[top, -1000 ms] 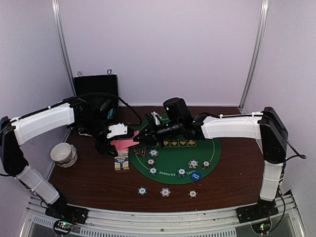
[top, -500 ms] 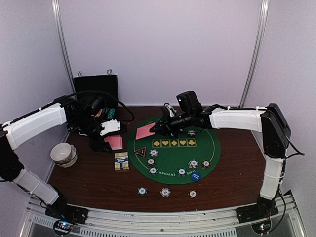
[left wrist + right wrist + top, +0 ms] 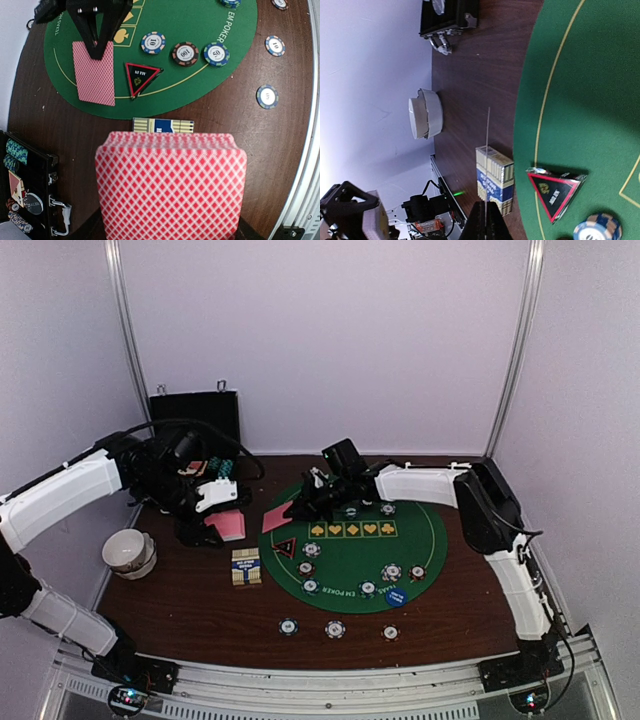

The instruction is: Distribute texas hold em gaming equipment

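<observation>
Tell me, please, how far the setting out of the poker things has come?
Done: chips and the triangle marker lie on the green mat; three more chips sit on the bare table in front of the mat. In hand: the right gripper holds one card at the mat's left side; the left gripper holds the deck. Left: no card lies dealt yet, and the black case holds spare chips.

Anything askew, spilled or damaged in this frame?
Nothing damaged or spilled. Three chips lie on bare wood off the green mat, in an even row, so they look placed. The right claw holds one card at the mat's left edge.
</observation>
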